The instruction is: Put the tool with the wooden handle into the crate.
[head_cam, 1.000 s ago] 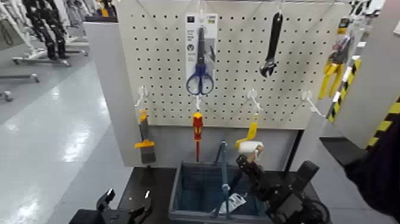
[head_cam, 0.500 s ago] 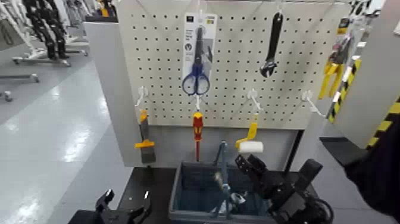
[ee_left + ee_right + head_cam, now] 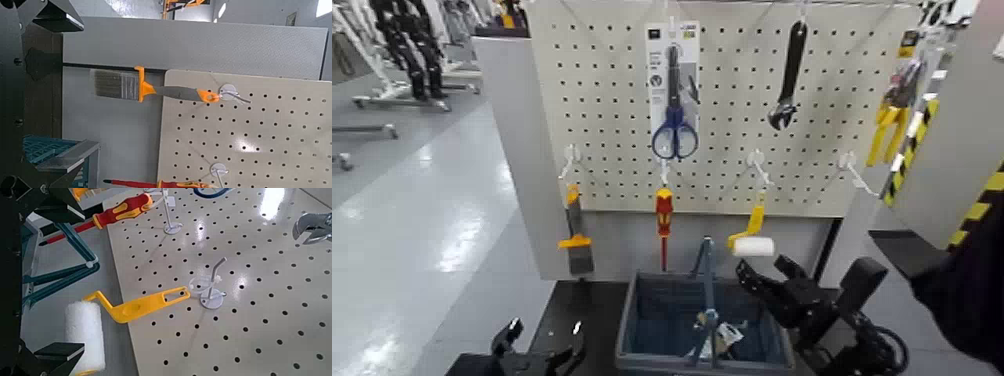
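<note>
Head view: we see trowel [image 3: 706,319] inside crate [image 3: 629,330], partly hidden by hoop handle. Right gripper [image 3: 769,274] wide open, empty, by crate's right side. Left gripper [image 3: 546,336] open, empty, left of crate.
Left wrist view: 1 paintbrush [image 3: 119,84], hanging.
Right wrist view: 1 paint roller [image 3: 85,335], 1 screwdriver [image 3: 124,209].

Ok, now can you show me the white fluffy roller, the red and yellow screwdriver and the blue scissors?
White roller [image 3: 753,247]: head view, on its white sleeve.
Red and yellow screwdriver [image 3: 664,207]: head view, on its handle.
Blue scissors [image 3: 664,142]: head view, on a finger loop's rim.
</note>
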You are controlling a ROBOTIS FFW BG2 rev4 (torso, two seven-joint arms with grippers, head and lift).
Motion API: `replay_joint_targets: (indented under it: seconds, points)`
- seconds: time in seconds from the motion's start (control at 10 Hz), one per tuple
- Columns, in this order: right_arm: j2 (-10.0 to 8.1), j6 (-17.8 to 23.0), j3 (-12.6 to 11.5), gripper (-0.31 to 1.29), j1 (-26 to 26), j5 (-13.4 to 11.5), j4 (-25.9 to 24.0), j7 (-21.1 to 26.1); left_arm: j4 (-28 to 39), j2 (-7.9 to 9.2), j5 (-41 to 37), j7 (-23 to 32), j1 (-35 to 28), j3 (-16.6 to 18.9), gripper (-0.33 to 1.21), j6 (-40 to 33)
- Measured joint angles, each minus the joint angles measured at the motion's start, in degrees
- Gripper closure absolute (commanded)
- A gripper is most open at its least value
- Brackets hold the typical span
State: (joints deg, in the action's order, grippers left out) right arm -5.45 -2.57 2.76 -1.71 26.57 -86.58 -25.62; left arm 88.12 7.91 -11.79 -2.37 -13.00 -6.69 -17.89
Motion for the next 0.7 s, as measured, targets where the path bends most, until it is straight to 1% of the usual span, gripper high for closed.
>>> replay_joint_targets:
  seconds: [0.2,0.5,0.7]
  points:
    - [0.00,-0.49,-0.44,0.14,2.01,-4.06,-3.88,4.32,0.03,0.00,-0.07,0.00,-0.08,0.01,0.11,-0.04]
    - [0.19,-1.35,-1.18,0.14,6.39,-10.73,-9.87,10.88,0.12,0.00,-0.15,0.00,-0.17,0.01,0.11,-0.04]
    - [0.59,-1.34,-1.61,0.14,9.40,-13.72,-12.50,13.77,0.13,0.00,-0.23,0.00,-0.22,0.04,0.11,-0.04]
